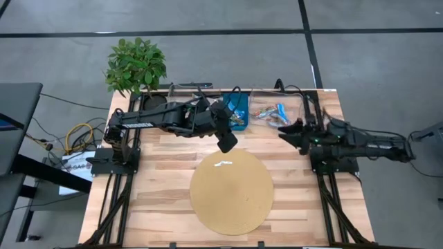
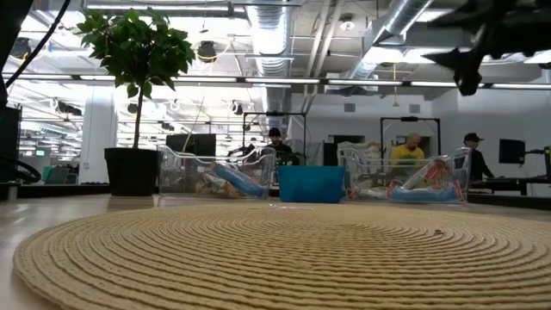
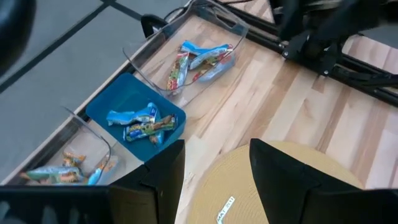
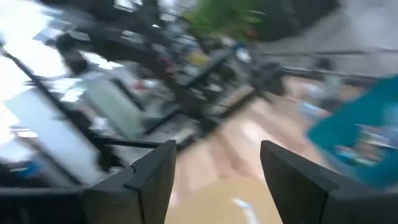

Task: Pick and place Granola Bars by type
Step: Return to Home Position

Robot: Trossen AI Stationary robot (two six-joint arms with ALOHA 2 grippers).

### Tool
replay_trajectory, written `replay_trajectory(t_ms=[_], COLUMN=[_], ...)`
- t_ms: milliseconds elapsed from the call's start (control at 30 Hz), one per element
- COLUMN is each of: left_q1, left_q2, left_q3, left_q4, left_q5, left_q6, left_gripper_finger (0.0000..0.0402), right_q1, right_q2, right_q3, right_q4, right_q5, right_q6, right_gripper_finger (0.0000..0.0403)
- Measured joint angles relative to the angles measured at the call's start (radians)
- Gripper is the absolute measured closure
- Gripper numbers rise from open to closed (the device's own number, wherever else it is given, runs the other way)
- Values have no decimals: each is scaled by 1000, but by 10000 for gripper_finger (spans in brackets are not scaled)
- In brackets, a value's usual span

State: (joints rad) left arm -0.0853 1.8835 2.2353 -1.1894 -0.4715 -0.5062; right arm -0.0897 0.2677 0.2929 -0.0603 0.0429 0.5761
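Left fingers (image 3: 155, 182) parted, empty, right fingers (image 4: 144, 185) likewise

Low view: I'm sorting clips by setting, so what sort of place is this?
Probably an open-plan robotics lab or workshop. It has exposed ceiling ducts overhead and people at workstations in the background. In front is a wooden table fitted with a left arm and a right arm.

Left end effector (image 1: 227, 143) hangs betw. mat (image 1: 232, 194) & middle bin (image 1: 237, 112) w/ Granola Bars (image 3: 142, 123). Right end effector (image 1: 282, 133) is just before right bin (image 1: 266, 111). Plant (image 1: 135, 63) is well left of both, at worktop (image 1: 166, 180) corner.
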Motion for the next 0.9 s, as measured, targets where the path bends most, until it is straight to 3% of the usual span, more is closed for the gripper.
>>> replay_trajectory(t_ms=[167, 367, 667, 900], left_q1=[0, 0, -1, -2], left_q2=[0, 0, 0, 0], left_q3=[0, -1, -1, -1], left_q4=[-30, -58, -63, -67], left_q5=[15, 15, 14, 14], left_q6=[-33, -67, -71, -56], left_gripper_finger=[229, 229, 229, 228], right_q1=[141, 279, 361, 363], right_q2=[-108, -147, -148, -154], right_q3=[-82, -150, -282, -285], right_q4=[118, 227, 413, 301], right_q5=[40, 155, 136, 75], right_q6=[-42, -131, -236, -309], right_gripper_finger=[182, 194, 208, 215])
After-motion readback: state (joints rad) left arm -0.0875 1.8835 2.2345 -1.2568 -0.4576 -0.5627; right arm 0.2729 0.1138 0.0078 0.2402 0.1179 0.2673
